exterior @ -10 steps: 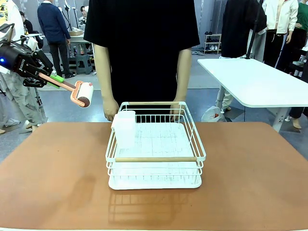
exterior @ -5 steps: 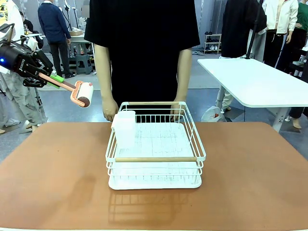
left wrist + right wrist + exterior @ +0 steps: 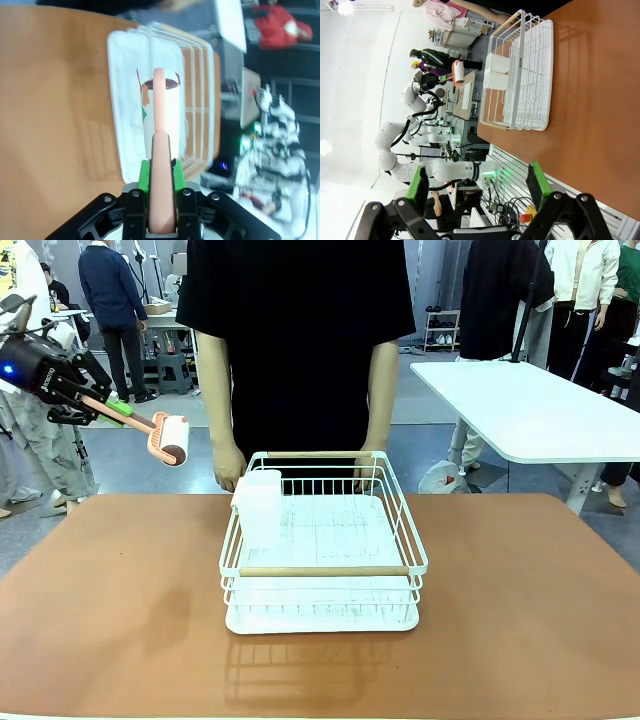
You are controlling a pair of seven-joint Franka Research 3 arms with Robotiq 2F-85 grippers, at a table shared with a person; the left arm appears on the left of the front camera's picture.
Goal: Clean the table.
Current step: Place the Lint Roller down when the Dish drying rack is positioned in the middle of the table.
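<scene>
Left gripper (image 3: 100, 403): we find its green pads (image 3: 144, 175) clamped on the salmon-pink handle of a lint roller (image 3: 168, 438), held in the air above the table's far left corner, beyond the left edge of the rack. In the left wrist view the handle (image 3: 161, 190) runs straight up between the fingers to the white roll (image 3: 162, 112).

Right gripper (image 3: 477, 187): we see it in its own wrist view with jaws standing wide apart, green pads (image 3: 417, 183) well separated, nothing between them, raised clear of the table.

Table (image 3: 110, 620): matte terracotta top, spanning the whole foreground of the front view. We note a faint darker patch on its left half, in front of the roller.

Wire rack (image 3: 322, 550): white, with two pale wooden handle bars, standing on the middle of the table on a white tray. A translucent white cup holder (image 3: 258, 505) sits at its far left corner.

Person (image 3: 300, 340): black top, standing at the far side just behind the rack. One hand (image 3: 229, 468) hangs near the rack's far left corner, the other (image 3: 369, 468) near the far right end of its rear bar; we cannot tell whether either touches it.

Second table (image 3: 540, 410): white top, well apart at the far right.
</scene>
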